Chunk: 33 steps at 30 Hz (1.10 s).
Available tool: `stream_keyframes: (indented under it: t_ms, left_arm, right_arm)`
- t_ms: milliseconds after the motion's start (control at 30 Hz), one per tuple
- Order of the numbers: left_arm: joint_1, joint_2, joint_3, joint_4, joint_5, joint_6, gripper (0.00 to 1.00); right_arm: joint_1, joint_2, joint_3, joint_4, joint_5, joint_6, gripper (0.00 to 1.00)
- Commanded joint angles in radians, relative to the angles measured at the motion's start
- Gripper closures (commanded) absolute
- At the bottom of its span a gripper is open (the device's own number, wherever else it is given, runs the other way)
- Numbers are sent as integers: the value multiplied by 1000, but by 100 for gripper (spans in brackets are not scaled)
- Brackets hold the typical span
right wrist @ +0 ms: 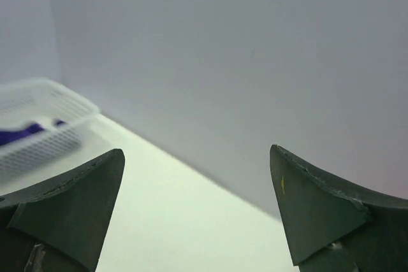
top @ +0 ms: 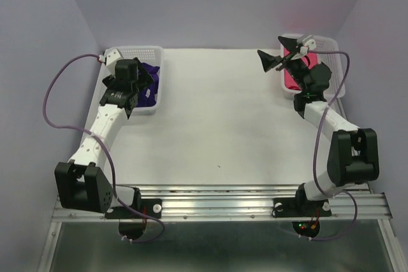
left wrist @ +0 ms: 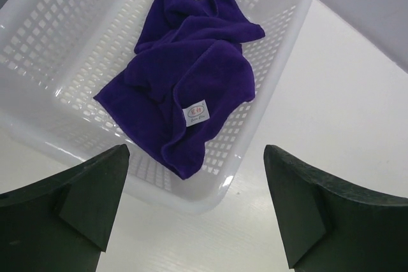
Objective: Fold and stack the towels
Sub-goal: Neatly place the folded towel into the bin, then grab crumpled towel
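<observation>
A dark purple towel (left wrist: 185,74) with a white tag (left wrist: 196,114) lies crumpled in the left white mesh basket (left wrist: 38,36). My left gripper (left wrist: 197,208) hangs open above the basket's near corner, with nothing between its fingers. From the top view the purple towel (top: 151,71) shows beside the left gripper (top: 141,90). A magenta-pink towel (top: 292,78) lies in the right basket (top: 326,42), partly hidden by the right arm. My right gripper (top: 275,53) is raised and open, empty, pointing left over the table.
The right wrist view faces the grey back wall across the white table (right wrist: 185,221), with the left basket (right wrist: 38,100) far off at the left. Cables loop beside both arms. Grey walls close in the table on three sides.
</observation>
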Motion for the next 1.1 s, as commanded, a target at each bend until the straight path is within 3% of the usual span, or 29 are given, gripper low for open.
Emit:
stream_keyframes:
  t_ms: [0, 33, 100, 133, 233, 467, 667, 767, 800, 900, 933, 1067]
  left_arm:
    - [41, 95, 92, 24, -7, 58, 1]
    - [56, 116, 120, 18, -3, 69, 1]
    - [105, 173, 144, 12, 38, 81, 1]
    - [122, 192, 160, 27, 54, 104, 1]
    - [193, 308, 186, 89, 121, 141, 1]
    - [250, 550, 295, 162, 308, 210, 1]
    - [279, 728, 402, 116, 397, 219, 1]
    - [285, 776, 431, 104, 450, 215, 13]
    - [287, 782, 439, 99, 459, 215, 30]
    - [293, 772, 434, 102, 499, 215, 60]
    - [294, 766, 422, 108, 502, 207, 100]
    - [302, 672, 379, 134, 505, 201, 100]
  right_arm:
    - [-28, -118, -19, -213, 106, 654, 0]
    - [-22, -142, -45, -229, 112, 723, 0]
    - [-16, -227, -88, -415, 170, 833, 0]
    - [-4, -251, -90, -500, 176, 845, 0]
    - [57, -360, -104, -896, 384, 812, 0]
    - [73, -504, -204, -1115, 547, 824, 0]
    - [73, -503, -213, -1137, 542, 804, 0]
    - [73, -486, -227, -1126, 534, 804, 0]
    - [73, -482, -228, -1125, 532, 805, 0]
    - [73, -478, -234, -1125, 531, 802, 0]
    - [73, -480, -234, -1128, 532, 799, 0]
    - [73, -506, -242, -1129, 552, 798, 0]
